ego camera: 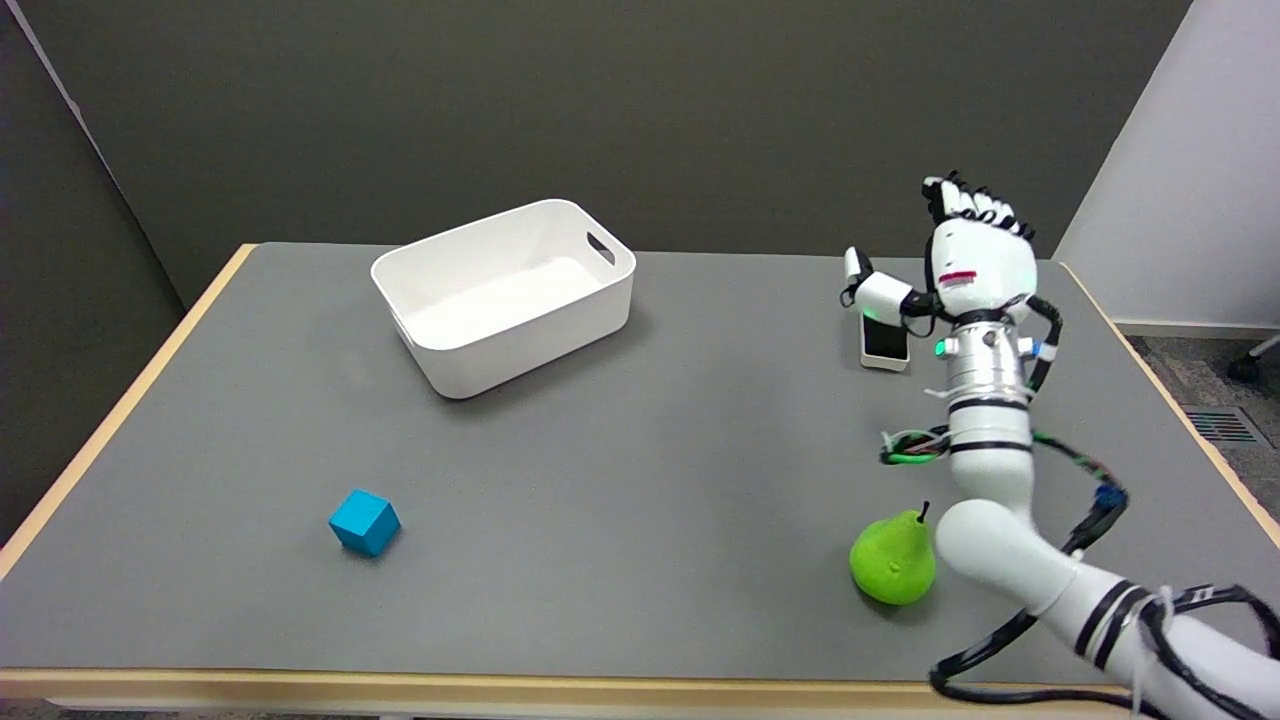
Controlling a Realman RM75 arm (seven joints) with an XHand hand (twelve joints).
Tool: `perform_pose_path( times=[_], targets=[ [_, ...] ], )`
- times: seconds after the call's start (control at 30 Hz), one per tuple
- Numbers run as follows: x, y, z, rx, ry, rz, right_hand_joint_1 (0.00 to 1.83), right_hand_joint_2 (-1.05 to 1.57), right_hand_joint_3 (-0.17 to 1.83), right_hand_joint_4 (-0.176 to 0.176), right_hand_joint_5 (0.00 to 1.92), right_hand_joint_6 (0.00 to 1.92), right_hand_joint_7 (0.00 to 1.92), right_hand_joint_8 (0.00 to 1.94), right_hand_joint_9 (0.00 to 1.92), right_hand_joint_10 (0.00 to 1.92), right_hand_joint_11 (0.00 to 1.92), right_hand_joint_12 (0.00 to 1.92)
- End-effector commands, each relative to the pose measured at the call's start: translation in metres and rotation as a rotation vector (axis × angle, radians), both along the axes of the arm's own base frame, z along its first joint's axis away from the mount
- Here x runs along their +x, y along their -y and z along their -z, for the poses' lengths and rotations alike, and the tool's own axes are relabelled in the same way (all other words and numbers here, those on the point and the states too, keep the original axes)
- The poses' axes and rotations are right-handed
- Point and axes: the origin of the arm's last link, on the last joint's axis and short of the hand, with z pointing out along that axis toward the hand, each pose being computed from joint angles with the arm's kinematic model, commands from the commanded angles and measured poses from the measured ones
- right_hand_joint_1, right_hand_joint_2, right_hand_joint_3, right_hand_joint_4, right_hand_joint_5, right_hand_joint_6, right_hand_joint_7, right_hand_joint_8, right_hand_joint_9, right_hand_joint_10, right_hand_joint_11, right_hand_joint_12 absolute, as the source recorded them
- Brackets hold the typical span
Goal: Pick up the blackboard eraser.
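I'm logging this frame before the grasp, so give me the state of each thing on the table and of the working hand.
blackboard eraser: on the table, partly hidden behind the hand, not lifted.
right hand: fingers together, holding nothing, just above the eraser.
white bin: upright, nothing inside.
blue cube: resting on the table, alone.
green pear: on the table, stem up, beside the forearm.

The right arm (1010, 560) reached in from the lower right, bending upward at the wrist. The right hand (965, 270) stood upright with its back to the camera, fingers (975, 205) raised together, thumb extended to the left, holding nothing.
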Motion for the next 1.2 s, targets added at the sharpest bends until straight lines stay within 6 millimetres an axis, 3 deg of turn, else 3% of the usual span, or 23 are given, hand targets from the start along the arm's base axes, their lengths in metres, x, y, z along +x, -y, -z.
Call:
perform_pose_path(
  times=[0.03,0.27,0.47,0.73,1.2],
  targets=[
    [-0.033,-0.019,0.048,-0.276,0.203,0.206,0.45,0.68,0.77,-0.176,0.2,0.51,0.35,0.62,0.24,1.04,0.3,1.58],
    [-0.031,0.002,0.035,-0.293,0.277,0.268,0.45,0.69,0.76,-0.176,0.19,0.51,0.32,0.61,0.21,1.01,0.31,1.59],
    [-0.029,0.026,0.02,-0.33,0.343,0.427,0.45,0.69,0.76,-0.176,0.18,0.5,0.3,0.61,0.19,1.0,0.32,1.6],
    [-0.012,0.054,0.013,-0.357,0.368,0.459,0.45,0.7,0.76,-0.176,0.16,0.48,0.26,0.59,0.15,0.96,0.32,1.61],
    [-0.027,0.081,0.001,-0.422,0.426,0.564,0.44,0.7,0.76,-0.176,0.16,0.47,0.25,0.59,0.15,0.96,0.37,1.67]
  ],
)
